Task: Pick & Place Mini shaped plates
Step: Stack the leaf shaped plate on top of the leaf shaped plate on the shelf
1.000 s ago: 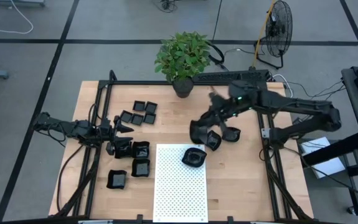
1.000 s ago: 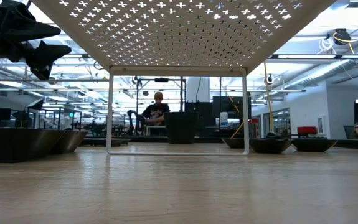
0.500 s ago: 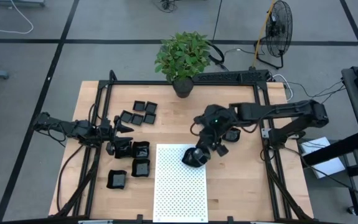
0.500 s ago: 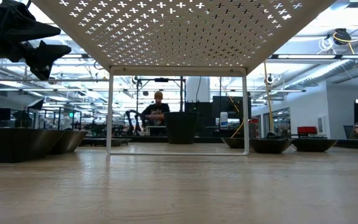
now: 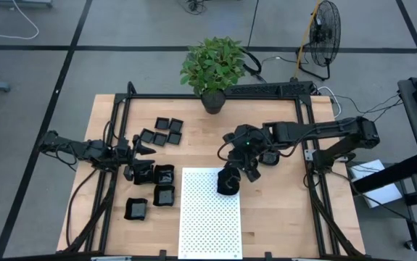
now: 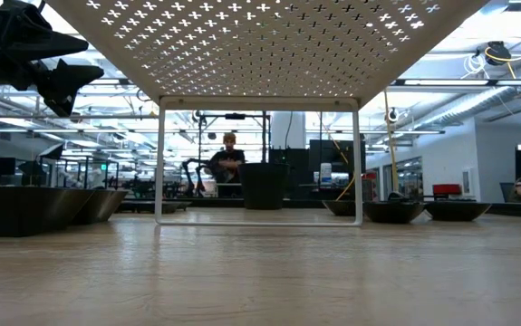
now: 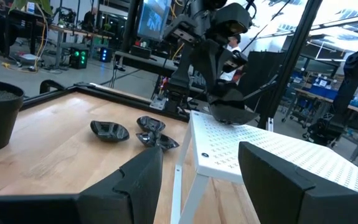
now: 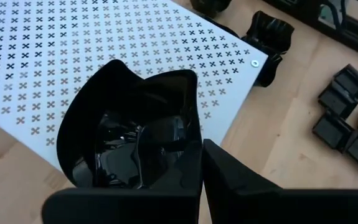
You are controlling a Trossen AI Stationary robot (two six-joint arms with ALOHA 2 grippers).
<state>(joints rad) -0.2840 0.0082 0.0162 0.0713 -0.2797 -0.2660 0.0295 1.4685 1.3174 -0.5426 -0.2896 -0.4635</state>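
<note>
A glossy black mini shaped plate [image 8: 129, 124] sits tilted over the far right corner of the white dotted mat [image 5: 208, 217], with my right gripper [image 5: 231, 177] shut on it. The left wrist view shows this plate [image 7: 231, 115] at the mat's top. Several more black plates lie on the wooden table: square ones at the far left [image 5: 162, 130], others near the mat's left side [image 5: 161, 185], some at the right [image 5: 270, 156]. My left gripper [image 5: 149, 148] stands open and level at the table's left, holding nothing. My right gripper pinches the plate's raised rim on one side [image 8: 194, 134]: the rim runs into the seam between the two fingers, one on the hollow side, one outside. The fingers slant down from the table's far right. Whether the tilted plate's lower edge touches the mat, I cannot tell.
A potted plant [image 5: 212, 72] stands at the table's far edge. A black frame rail [image 5: 215, 95] runs around the table. The mat stands raised on white legs [image 6: 162, 163], with plates [image 6: 396, 210] on the wood beyond it. Bare wood lies right of the mat.
My right gripper has swung toward the table's left and near edges, sunk, and rolled at the wrist, and now stands right above the plate. The plate has come down with it from beyond the mat's far edge to over the mat's far right corner. The last half second shows hardly any motion.
</note>
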